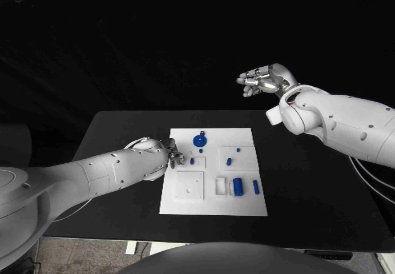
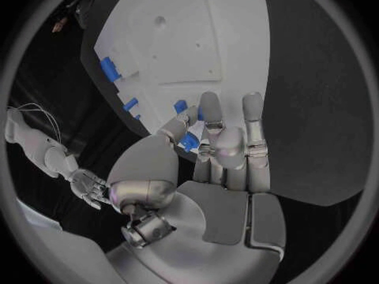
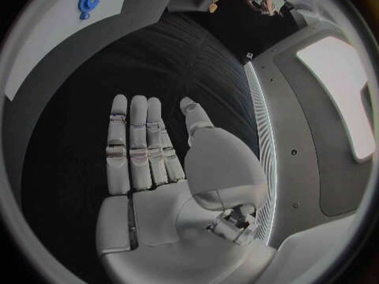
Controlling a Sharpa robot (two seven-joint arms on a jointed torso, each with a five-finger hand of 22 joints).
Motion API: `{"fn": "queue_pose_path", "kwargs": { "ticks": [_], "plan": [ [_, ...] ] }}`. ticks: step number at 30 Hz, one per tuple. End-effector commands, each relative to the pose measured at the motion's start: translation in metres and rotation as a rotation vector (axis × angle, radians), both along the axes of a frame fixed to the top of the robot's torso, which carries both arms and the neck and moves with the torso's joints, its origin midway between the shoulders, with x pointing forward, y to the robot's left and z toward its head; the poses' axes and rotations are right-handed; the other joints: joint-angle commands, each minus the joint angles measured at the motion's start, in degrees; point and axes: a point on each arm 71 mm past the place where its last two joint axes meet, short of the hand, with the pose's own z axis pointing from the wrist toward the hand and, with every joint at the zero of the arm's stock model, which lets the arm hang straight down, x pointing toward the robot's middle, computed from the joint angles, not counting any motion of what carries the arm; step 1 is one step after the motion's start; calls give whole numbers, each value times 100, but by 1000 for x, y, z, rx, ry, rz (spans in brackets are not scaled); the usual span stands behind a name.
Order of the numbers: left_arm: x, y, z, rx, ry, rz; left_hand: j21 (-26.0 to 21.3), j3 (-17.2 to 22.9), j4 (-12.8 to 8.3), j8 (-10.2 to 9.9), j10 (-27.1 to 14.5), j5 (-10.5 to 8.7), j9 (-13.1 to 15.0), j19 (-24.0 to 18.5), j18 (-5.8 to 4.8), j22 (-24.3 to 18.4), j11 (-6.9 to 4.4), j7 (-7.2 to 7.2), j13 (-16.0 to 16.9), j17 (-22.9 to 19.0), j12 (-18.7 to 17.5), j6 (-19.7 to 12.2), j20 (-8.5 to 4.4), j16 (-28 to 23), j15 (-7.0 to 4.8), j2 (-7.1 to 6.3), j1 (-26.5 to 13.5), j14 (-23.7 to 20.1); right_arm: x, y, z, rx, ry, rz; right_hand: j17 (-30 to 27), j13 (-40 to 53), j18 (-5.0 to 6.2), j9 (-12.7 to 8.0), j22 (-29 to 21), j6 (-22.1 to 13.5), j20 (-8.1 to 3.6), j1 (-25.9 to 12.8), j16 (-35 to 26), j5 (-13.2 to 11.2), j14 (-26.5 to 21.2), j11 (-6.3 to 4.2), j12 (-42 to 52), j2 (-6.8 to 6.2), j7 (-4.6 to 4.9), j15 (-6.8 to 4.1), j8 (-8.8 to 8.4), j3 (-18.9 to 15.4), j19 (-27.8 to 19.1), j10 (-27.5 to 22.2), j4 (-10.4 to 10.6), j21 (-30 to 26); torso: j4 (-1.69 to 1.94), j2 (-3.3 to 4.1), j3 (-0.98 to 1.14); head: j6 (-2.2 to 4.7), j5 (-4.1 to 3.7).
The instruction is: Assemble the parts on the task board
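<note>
The black desk (image 1: pixel 123 131) carries the flat white plastic task board (image 1: pixel 247 202) at its middle. My left hand (image 1: pixel 169 155) rests at the board's left edge, pinching a small blue plastic part (image 2: pixel 189 141) between thumb and fingertips. My right hand (image 1: pixel 262 80) is raised, partly open and empty, near the desk's far edge, well apart. The board's recesses lie just ahead of my left hand, so it is nearer.

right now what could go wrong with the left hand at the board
The left hand works at the white task board's edge, fingers seemingly pinching a small blue part; the pinch looks shallow, so it may slip. Its arm could nudge the board and roll the loose blue cylinder. The raised right hand cannot steady anything.
</note>
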Motion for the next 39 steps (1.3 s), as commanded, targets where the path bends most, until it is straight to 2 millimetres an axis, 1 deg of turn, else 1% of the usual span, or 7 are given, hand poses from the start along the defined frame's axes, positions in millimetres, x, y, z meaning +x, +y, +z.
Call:
{"fn": "queue_pose_path", "kwargs": {
  "ticks": [1, 14, 23, 32, 38, 39],
  "plan": [
    [0, -3, 1, -16, -25, -13, 20, 220, 72, 36, 242, -1, 7, -8, 36, 96, -36, -437, 1, -6, 2, 576, -6, 8, -25, 85, 77, -3, 0, 2, 1, -3, -2, 21, 3, -4, -71, 2, -8, 40, 10, -47, 24, 21, -14, -33, -2, 22, -1, -40, -15, 24, 26, 24, -3, 16, -1, -2, 0, 4, -3],
    [1, -3, 2, -26, -51, -7, 20, 221, 70, 37, 241, -2, 12, -4, 33, 96, -38, -438, 4, -9, 7, 572, -12, 13, -30, 90, 74, -4, 0, 2, 0, -3, -1, 21, 3, -4, -72, 3, -8, 43, 10, -48, 25, 23, -14, -33, -2, 21, -2, -40, -16, 26, 25, 23, -2, 16, 6, 0, -3, -5, 1],
    [1, -3, 2, -20, -42, -11, 21, 226, 71, 38, 240, 10, 15, -5, 31, 97, -39, -438, 4, -14, 4, 571, -15, 15, -31, 89, 78, -5, -1, 3, 0, -3, 0, 22, 2, -4, -71, 3, -9, 51, 9, -45, 23, 24, -15, -34, -1, 21, -3, -40, -16, 36, 26, 25, -4, 17, -1, 1, -5, -10, 11],
    [0, -4, -1, -6, -2, -25, 18, 230, 72, 36, 238, 18, 17, -11, 26, 96, -36, -435, 4, -30, 2, 565, -18, 10, -28, 87, 79, -10, -1, 3, 0, -3, 1, 23, 2, -4, -71, 3, -9, 51, 9, -45, 23, 24, -15, -34, -1, 21, -3, -40, -16, 36, 26, 25, -4, 17, -5, 4, -5, -42, 15],
    [-3, -4, -5, -3, 17, -25, 18, 230, 72, 36, 238, 18, 17, -11, 26, 96, -36, -435, 4, -30, 2, 565, -18, 10, -28, 87, 79, -10, -1, 3, 0, -3, 4, 24, 2, -4, -71, 3, -9, 51, 9, -45, 23, 24, -15, -34, -1, 21, -3, -40, -16, 36, 26, 25, -4, 17, 1, 0, -8, -53, 10],
    [-3, -4, -5, -3, 19, -25, 18, 230, 72, 36, 238, 18, 17, -11, 26, 96, -36, -435, 4, -30, 2, 565, -18, 10, -28, 87, 79, -10, -1, 3, 0, -3, 4, 25, 2, -4, -71, 3, -9, 51, 9, -45, 23, 24, -15, -34, -1, 21, -3, -40, -16, 36, 26, 25, -4, 17, 1, 0, -6, -53, 9]
  ]
}}
